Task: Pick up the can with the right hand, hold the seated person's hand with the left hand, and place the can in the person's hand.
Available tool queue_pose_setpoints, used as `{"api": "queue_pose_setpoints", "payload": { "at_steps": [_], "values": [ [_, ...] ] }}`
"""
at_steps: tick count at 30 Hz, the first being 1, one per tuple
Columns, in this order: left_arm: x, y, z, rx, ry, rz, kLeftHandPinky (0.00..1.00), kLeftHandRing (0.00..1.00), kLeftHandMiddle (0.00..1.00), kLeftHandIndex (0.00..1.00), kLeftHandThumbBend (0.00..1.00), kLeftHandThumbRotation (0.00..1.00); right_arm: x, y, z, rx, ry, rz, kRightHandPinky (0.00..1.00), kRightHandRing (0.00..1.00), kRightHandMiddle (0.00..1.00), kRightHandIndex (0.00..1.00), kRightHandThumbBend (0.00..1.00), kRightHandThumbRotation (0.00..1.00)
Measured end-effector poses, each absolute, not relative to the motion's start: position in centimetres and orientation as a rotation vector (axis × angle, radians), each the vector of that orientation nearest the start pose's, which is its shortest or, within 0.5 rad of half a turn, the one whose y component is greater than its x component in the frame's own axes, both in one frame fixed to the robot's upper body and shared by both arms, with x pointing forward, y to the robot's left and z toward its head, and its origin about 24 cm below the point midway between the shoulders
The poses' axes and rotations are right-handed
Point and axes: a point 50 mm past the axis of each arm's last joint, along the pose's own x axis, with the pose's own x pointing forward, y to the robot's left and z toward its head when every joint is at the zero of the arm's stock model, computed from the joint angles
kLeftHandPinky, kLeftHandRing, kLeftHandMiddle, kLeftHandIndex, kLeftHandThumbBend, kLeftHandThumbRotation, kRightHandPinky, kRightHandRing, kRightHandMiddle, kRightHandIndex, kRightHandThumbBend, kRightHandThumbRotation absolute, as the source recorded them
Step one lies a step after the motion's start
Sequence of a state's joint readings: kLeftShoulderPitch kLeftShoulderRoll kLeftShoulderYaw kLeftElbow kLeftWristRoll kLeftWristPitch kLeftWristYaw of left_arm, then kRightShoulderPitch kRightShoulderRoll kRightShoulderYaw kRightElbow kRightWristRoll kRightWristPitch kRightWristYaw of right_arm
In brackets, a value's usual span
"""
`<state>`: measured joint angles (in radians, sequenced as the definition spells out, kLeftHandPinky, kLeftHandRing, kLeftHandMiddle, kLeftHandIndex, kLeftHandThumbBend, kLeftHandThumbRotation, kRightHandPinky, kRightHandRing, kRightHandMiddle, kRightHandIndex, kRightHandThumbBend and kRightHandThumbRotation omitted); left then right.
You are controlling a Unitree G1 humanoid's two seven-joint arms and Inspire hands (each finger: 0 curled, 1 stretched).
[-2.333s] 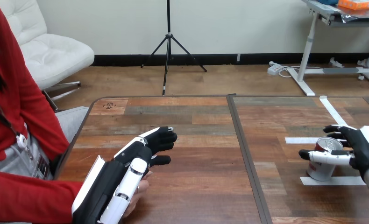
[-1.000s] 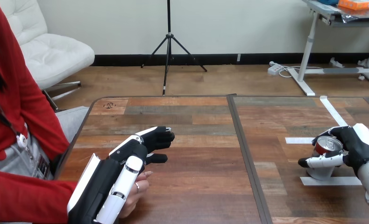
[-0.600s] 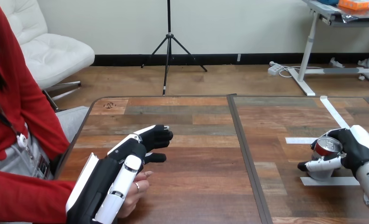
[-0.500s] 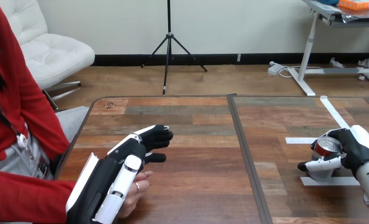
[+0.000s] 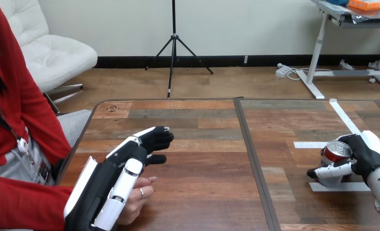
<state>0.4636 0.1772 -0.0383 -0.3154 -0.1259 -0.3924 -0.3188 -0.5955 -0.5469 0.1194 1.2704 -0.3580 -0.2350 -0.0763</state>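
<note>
The right hand (image 5: 368, 155), curled round the can (image 5: 336, 150), should lift it straight and upright, while the left hand (image 5: 147, 142) hovers loose-fingered and empty over the person's hand (image 5: 139, 195).

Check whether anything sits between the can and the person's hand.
Nothing visible does: only table lies between the can, gripped by the right hand, and the person's hand. The left forearm hides only part of that hand.
</note>
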Motion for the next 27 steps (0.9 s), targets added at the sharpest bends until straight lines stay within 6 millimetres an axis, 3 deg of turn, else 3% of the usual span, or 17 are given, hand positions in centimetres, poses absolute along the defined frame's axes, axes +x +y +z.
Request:
{"api": "queue_pose_setpoints", "payload": {
  "at_steps": [19,27],
  "values": [
    [15.68,17.23,6.29,0.097,-0.244,-0.276,0.77,0.82,0.80,0.78,0.26,0.92,30.90,-30.92,0.73,-0.887,0.464,-0.079,0.48,0.54,0.59,0.60,0.94,0.08],
    [15.68,17.23,6.29,0.097,-0.244,-0.276,0.76,0.81,0.79,0.77,0.26,0.90,30.96,-30.93,0.81,-0.893,0.464,-0.075,0.47,0.52,0.56,0.56,0.86,0.05]
  ]
}}
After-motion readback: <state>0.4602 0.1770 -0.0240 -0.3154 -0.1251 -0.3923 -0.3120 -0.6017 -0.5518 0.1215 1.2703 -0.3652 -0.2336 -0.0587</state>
